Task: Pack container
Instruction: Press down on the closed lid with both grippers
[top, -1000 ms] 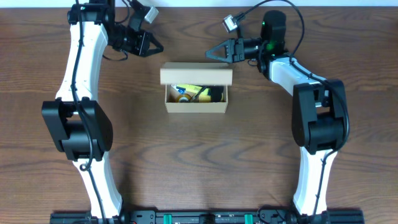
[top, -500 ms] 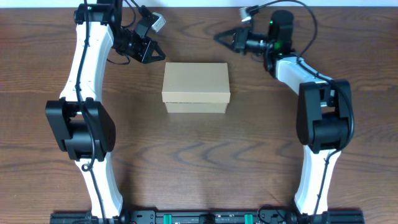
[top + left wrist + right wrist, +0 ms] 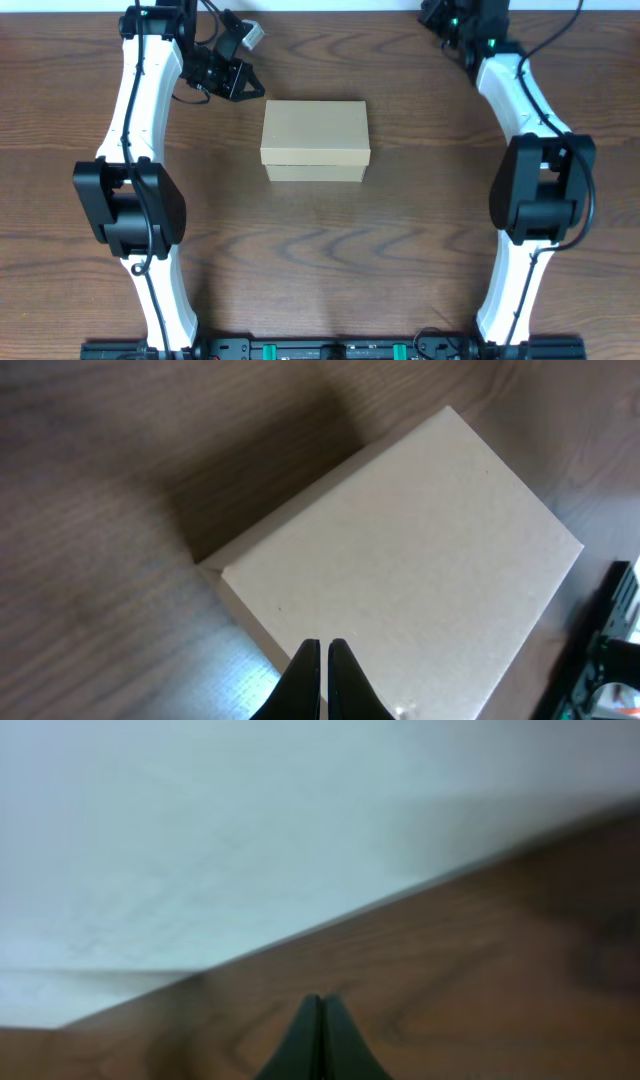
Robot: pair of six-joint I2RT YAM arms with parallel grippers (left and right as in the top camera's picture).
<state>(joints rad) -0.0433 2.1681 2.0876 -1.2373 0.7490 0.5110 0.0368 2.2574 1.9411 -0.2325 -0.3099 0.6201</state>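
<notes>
Overhead, the left arm (image 3: 135,110) reaches toward the far side of the table (image 3: 320,260). The left jaws are pressed fully together with nothing between them, and they sit just off the far-left corner of the container (image 3: 315,135), near it but apart. The container sits mid-table between the two arms, flap lid down flat, nothing of its contents showing. In the left wrist view the shut tips hang above the container's (image 3: 420,570) plain top near one edge; contact cannot be told from there. Further right, the right arm (image 3: 525,95) stretches to the far-right edge of the table, well apart from the container. The right jaws are likewise shut and empty, facing the table edge and a pale wall (image 3: 250,820). The packing looks all but finished, so the step in hand is probably clearing away. To do it well, lift the left jaws straight up before swinging outward, so the tips cannot catch the lid's edge or nudge the container. If the flap springs up, one light press with shut tips on its middle should seat it.
</notes>
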